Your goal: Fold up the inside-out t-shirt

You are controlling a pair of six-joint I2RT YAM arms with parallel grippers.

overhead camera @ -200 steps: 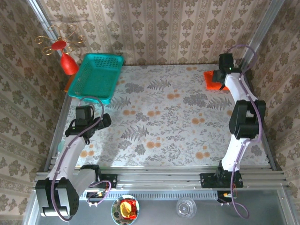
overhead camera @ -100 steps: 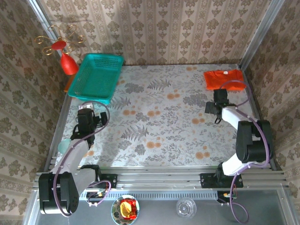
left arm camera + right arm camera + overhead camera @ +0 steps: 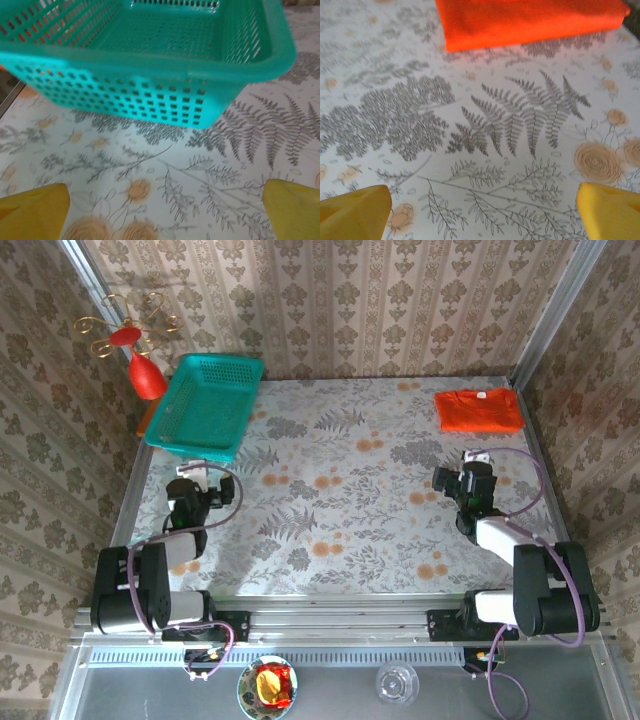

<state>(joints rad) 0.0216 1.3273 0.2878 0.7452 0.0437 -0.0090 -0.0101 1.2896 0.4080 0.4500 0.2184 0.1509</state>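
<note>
The t-shirt (image 3: 530,20) lay folded into a flat orange rectangle just ahead of the right gripper (image 3: 480,207), apart from its wide-open, empty jaws. The gripper's yellow fingertips (image 3: 355,207) hung over the flowered table (image 3: 510,125). The left gripper (image 3: 160,210) also stood spread wide with nothing between its jaws, and the teal basket (image 3: 150,95) sat close in front of it. Beyond that basket, off the table's corner, stood a red ornament (image 3: 147,375).
</note>
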